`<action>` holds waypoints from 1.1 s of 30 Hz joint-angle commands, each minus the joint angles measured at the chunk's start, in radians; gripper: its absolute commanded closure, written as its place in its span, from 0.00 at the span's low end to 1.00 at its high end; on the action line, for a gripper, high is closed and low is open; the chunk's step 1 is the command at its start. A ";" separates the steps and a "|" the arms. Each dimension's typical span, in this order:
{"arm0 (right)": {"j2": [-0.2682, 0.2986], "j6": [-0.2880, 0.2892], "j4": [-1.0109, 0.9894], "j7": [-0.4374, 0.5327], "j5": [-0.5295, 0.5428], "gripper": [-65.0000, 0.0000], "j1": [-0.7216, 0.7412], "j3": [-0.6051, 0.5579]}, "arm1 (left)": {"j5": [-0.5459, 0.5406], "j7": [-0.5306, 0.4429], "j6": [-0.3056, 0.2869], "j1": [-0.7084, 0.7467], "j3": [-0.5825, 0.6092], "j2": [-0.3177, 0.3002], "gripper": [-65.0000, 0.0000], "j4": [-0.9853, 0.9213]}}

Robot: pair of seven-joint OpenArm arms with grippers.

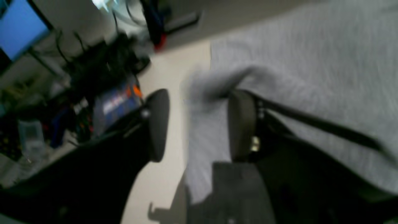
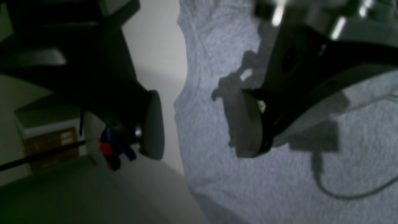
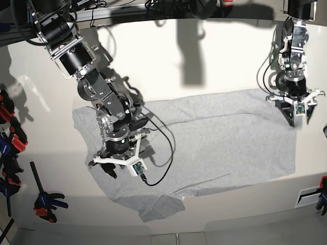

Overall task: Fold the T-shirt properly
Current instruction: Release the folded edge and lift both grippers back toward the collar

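The T-shirt [image 3: 204, 148] lies spread, plain grey side up, across the pale bench [image 3: 153, 66], with a sleeve pointing toward the near edge. The right claw [image 2: 199, 124] hangs over the shirt's edge with its jaws wide apart and nothing between them; one pad is above bare bench, the other above cloth. The left claw [image 1: 199, 124] sits at the shirt's opposite end, jaws parted over a raised fold of fabric, gripping nothing that can be made out in the blur.
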 commanded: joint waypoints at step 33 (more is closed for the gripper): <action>-0.002 0.415 0.033 -0.020 0.389 0.47 -0.184 0.526 | -0.158 0.568 -0.159 -0.085 -0.010 0.071 0.55 0.151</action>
